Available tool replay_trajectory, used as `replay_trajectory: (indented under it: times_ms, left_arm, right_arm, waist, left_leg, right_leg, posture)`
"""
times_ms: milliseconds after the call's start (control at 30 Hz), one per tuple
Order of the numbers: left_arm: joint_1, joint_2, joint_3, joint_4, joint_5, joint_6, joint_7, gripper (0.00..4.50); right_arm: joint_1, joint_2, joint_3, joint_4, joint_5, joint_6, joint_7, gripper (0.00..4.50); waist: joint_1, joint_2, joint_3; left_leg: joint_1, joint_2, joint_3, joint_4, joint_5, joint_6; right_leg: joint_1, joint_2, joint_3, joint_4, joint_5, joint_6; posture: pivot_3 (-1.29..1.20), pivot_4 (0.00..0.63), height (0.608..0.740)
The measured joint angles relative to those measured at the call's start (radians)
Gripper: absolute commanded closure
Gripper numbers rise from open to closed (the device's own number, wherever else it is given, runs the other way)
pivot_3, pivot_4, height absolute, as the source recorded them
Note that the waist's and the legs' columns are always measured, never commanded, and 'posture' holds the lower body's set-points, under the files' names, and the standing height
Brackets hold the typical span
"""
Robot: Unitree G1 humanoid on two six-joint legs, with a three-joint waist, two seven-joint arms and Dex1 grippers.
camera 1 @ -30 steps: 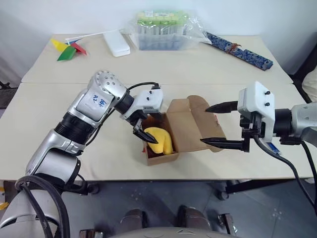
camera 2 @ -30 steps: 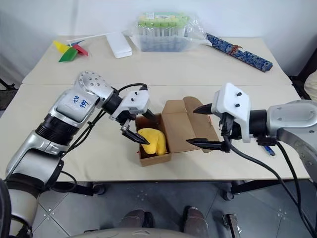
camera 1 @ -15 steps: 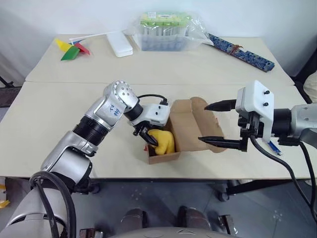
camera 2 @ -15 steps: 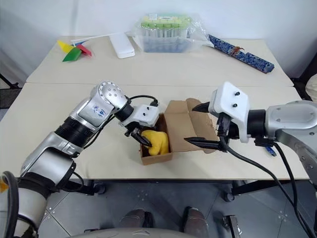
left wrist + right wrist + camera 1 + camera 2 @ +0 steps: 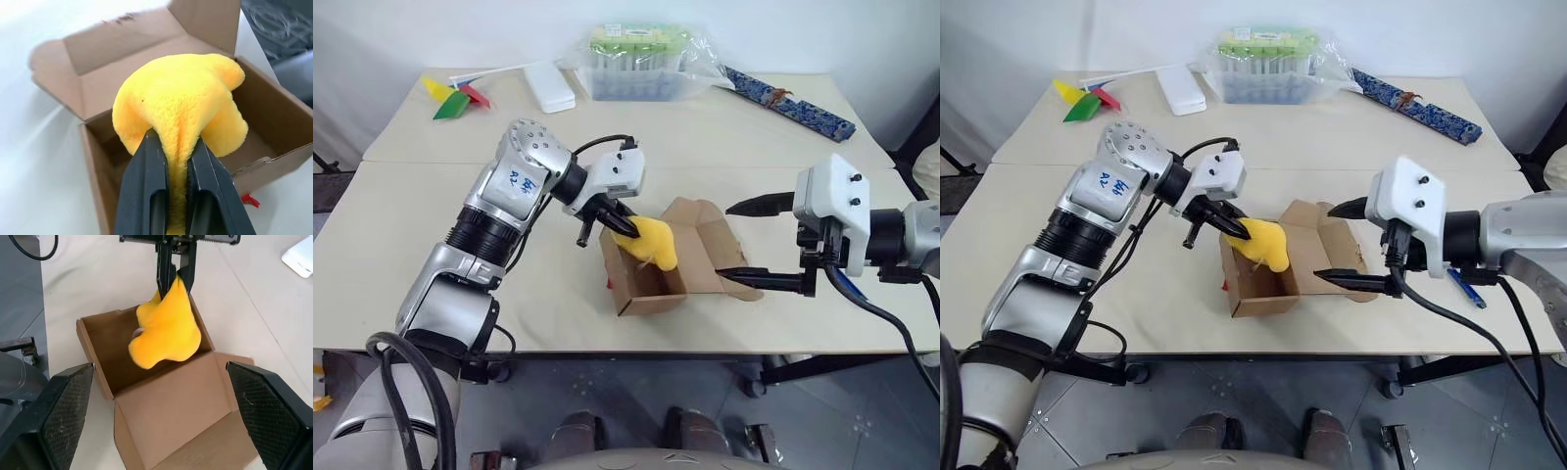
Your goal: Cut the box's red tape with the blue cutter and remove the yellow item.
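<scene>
The brown box (image 5: 651, 292) stands open on the near table, lid flaps folded back. My left gripper (image 5: 625, 227) is shut on the fuzzy yellow item (image 5: 651, 243) and holds it just above the box's open top; the left wrist view shows both fingers (image 5: 146, 181) pinching the yellow item (image 5: 181, 107). A scrap of red tape (image 5: 249, 199) sticks to the box's outer corner. My right gripper (image 5: 726, 242) is open beside the lid flap, touching nothing. The blue cutter (image 5: 1464, 291) lies on the table behind the right arm, partly hidden.
On the far table stand a clear tub with a green lid (image 5: 631, 59), a flat white case (image 5: 546, 86), a paper pinwheel (image 5: 450, 98) and a long blue patterned strip (image 5: 788, 103). The table's front edge runs just below the box.
My left gripper closed on the yellow item inside the box and raised it above the rim. The box turned and shifted slightly. The right gripper stayed open in place.
</scene>
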State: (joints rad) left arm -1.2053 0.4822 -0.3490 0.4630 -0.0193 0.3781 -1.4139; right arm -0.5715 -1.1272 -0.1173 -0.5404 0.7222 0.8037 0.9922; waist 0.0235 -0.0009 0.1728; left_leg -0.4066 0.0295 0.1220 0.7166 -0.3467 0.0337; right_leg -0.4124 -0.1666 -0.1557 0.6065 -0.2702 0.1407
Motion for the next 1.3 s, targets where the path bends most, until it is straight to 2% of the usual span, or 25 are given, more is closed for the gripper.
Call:
replay_trajectory:
  times_ms: [233,433,533,733,967,1300]
  left_arm:
    - [0.008,0.038,0.185,-0.067,-0.042,0.213,0.233,4.49]
    - [0.109,0.13,0.278,-0.109,-0.004,0.393,0.494,4.49]
    - [0.229,0.184,0.293,-0.165,0.034,0.525,0.602,4.49]
    - [0.429,0.217,0.324,-0.355,0.051,0.717,0.72,4.49]
    - [0.572,0.249,0.35,-0.605,0.021,0.873,0.779,4.49]
    - [0.674,0.315,0.429,-0.729,-0.063,1.011,0.807,1.36]
  right_arm:
    - [-0.093,0.019,0.062,0.146,-0.092,-0.097,0.068,0.0]
    - [-0.22,0.163,0.114,0.346,-0.165,-0.201,0.083,0.0]
    - [-0.317,0.276,0.118,0.45,-0.161,-0.211,0.072,0.0]
    - [-0.429,0.433,0.118,0.585,-0.125,-0.174,0.087,0.0]
    - [-0.429,0.505,0.114,0.611,-0.037,-0.057,0.117,0.0]
    - [-0.439,0.509,0.154,0.648,-0.061,-0.048,0.184,0.0]
  waist:
    - [-0.003,0.0,0.0]
    - [-0.015,0.0,0.0]
    - [-0.026,0.0,0.0]
    - [-0.024,0.0,0.0]
    - [-0.027,0.0,0.0]
    - [-0.03,0.0,0.0]
  left_leg:
    - [0.0,0.0,0.0,0.0,0.0,0.0]
    - [0.001,0.0,0.0,-0.001,0.0,0.0]
    - [0.002,0.0,-0.001,-0.002,0.0,-0.001]
    - [0.001,0.0,-0.002,-0.002,0.0,-0.001]
    - [0.004,0.001,-0.002,-0.002,0.0,-0.002]
    - [0.007,0.001,-0.001,-0.003,0.0,-0.003]
  right_leg:
    - [0.0,0.0,0.0,0.001,0.0,0.0]
    - [-0.001,0.0,0.0,0.004,0.0,0.0]
    - [-0.001,0.0,0.0,0.006,0.0,0.0]
    - [-0.001,0.0,0.0,0.006,0.0,0.0]
    - [0.0,0.0,0.0,0.008,0.0,-0.001]
    - [-0.002,0.0,0.005,0.011,-0.001,-0.002]
  posture:
    - [0.0,0.15,0.74]
    - [0.0,0.15,0.74]
    - [0.0,0.15,0.74]
    - [0.0,0.15,0.74]
    - [0.0,0.15,0.74]
    - [0.0,0.15,0.74]
